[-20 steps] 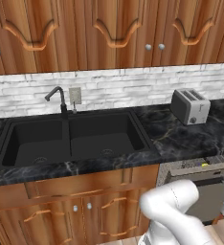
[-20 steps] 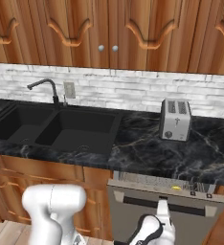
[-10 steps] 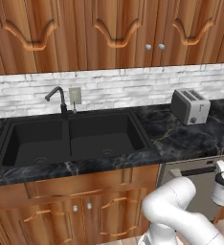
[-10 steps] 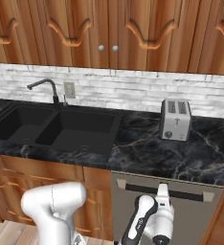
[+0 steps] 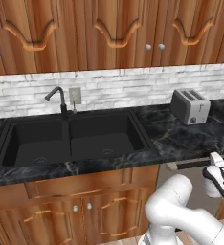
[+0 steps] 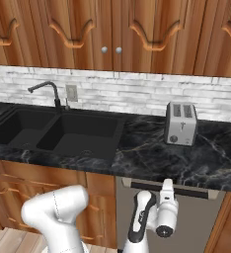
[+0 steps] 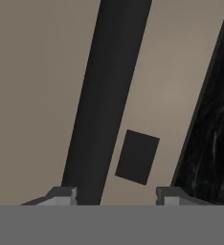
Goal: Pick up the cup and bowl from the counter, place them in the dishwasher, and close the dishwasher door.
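Jaws stand apart on the gripper (image 7: pixel 116 196), nothing between the tips; the dark bar handle (image 7: pixel 106 103) runs just ahead of them, closer to one tip, not pinched. Behind it is the flat grey door (image 7: pixel 37 72), with the counter (image 7: pixel 214 124) edge along one side of the hand view. From the base views the gripper (image 6: pixel 167 187) sits right at the handle (image 6: pixel 191 191) at the top of the door (image 6: pixel 196 222), which now looks shut flush under the counter (image 6: pixel 152 158). A second ago the door was tipped open with wire racks showing and the hand was low against it; half a second ago it was already up with the hand on the handle. So the door got pushed shut over that second, and the jaws look wider now than then. Cup and bowl are not seen on the counter (image 5: pixel 181 139), which carries just the toaster (image 5: pixel 189 106) right of the sink (image 5: pixel 71 139); likely both are inside the dishwasher (image 5: pixel 190 191), can't confirm with the door shut. Judgement: the closing step looks done and the task reads as essentially complete, only pulling the hand clear left. Risk: snagging the handle on the way off and reopening the door.
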Motion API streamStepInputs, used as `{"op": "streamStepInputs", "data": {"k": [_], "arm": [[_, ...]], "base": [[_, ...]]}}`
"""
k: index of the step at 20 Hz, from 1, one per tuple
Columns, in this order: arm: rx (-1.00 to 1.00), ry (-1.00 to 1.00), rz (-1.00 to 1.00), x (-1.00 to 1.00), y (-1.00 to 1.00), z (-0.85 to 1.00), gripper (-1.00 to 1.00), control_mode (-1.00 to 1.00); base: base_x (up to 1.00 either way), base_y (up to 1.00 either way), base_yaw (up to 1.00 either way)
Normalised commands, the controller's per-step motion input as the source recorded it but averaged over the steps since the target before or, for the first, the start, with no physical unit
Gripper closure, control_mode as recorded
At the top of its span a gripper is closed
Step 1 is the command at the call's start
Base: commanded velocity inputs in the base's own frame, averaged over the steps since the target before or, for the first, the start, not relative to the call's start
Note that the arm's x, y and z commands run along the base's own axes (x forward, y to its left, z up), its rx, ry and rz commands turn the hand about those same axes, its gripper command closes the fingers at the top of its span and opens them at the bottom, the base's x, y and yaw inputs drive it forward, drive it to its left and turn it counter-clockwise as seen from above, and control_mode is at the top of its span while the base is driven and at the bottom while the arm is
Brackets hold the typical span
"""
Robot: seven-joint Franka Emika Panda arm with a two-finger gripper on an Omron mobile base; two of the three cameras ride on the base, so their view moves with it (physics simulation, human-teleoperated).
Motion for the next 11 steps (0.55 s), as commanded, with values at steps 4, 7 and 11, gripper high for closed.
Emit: {"op": "streamStepInputs", "data": {"k": [4, 7, 11], "arm": [[0.0, -0.06, 0.0, 0.53, -0.1, -0.54, -1.0, -1.0], [-0.02, -0.07, 0.0, 0.65, -0.12, -0.67, -1.0, -1.0], [-0.04, -0.08, 0.0, 0.73, -0.1, -0.79, -1.0, -1.0]], "base": [[0.0, 0.0, 0.0], [0.0, 0.0, 0.0], [0.0, 0.0, 0.0]]}}
